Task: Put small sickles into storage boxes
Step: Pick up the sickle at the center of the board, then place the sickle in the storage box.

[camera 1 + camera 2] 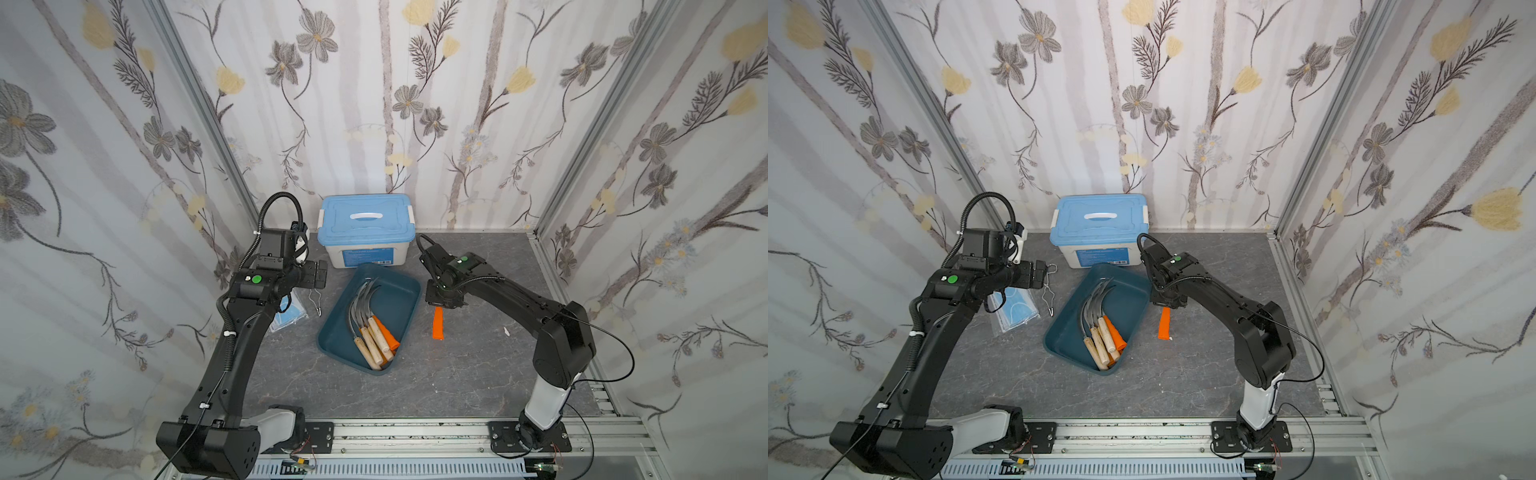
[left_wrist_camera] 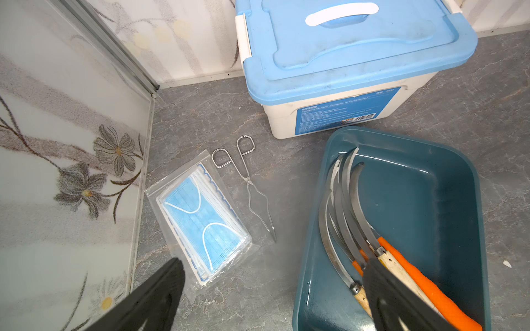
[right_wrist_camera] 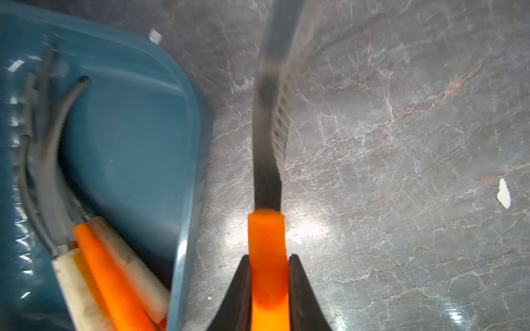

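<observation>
The storage box is a dark teal tray (image 1: 399,303) in mid-table, seen in both top views (image 1: 1125,299). Several small sickles (image 1: 372,332) lie in it, blades together, with wooden and orange handles. My right gripper (image 1: 439,307) is just right of the tray, shut on the orange handle of another sickle (image 3: 266,235). That sickle's grey blade (image 3: 266,172) reaches out over the bare table beside the tray's wall (image 3: 186,200). My left gripper (image 2: 274,262) hangs open and holds nothing, left of the tray (image 2: 430,200), near the wire tongs.
A white box with a light-blue lid (image 1: 365,228) stands right behind the tray. Wire tongs (image 2: 249,186) and a bag of blue face masks (image 2: 200,217) lie left of the tray. A small white scrap (image 1: 506,331) lies at the right. Patterned walls close three sides.
</observation>
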Tool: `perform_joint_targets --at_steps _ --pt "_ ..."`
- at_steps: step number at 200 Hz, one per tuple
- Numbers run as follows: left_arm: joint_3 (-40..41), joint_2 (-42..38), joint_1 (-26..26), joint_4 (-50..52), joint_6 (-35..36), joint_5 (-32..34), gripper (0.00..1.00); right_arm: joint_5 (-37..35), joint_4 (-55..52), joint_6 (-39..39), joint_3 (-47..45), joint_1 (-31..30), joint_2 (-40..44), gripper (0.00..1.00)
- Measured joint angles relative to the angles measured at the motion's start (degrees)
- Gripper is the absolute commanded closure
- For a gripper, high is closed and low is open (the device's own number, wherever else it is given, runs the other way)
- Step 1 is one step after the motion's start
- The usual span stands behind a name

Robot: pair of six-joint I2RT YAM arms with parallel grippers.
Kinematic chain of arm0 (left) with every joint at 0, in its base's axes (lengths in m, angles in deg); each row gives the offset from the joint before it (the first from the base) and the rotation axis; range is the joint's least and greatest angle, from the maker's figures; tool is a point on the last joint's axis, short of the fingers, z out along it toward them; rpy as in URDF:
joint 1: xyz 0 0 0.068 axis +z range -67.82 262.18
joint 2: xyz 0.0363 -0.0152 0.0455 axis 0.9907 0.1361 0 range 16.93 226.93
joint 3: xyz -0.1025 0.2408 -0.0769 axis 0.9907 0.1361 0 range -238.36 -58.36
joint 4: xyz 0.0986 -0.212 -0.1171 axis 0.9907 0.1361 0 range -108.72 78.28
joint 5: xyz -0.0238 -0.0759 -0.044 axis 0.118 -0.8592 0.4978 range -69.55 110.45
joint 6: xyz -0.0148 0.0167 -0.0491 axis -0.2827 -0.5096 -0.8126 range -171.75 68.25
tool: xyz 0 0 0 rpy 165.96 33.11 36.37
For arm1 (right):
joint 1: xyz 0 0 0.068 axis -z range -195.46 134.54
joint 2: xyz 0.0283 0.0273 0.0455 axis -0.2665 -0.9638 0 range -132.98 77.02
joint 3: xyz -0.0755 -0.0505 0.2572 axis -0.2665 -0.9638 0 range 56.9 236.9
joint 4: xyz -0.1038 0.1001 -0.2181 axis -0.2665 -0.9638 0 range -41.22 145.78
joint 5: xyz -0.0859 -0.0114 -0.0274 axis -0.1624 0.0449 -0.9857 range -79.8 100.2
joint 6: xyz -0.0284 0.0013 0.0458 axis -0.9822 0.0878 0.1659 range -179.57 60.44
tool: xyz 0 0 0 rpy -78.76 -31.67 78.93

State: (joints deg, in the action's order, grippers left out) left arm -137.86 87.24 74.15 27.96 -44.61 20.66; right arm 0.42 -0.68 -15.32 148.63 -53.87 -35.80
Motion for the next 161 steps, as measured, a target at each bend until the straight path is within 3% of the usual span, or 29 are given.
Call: perform_joint_targets --at_steps 72,161 --pt "-0.7 0.35 0.0 -0.63 0.17 0.66 0.0 -0.04 -7.43 -2.08 22.05 -5.11 -7.72 0.87" --pt "-1.68 1.64 0.0 -1.09 0.15 0.68 0.0 8.7 -5.66 -2.49 32.59 -13.16 -18.64 0.87"
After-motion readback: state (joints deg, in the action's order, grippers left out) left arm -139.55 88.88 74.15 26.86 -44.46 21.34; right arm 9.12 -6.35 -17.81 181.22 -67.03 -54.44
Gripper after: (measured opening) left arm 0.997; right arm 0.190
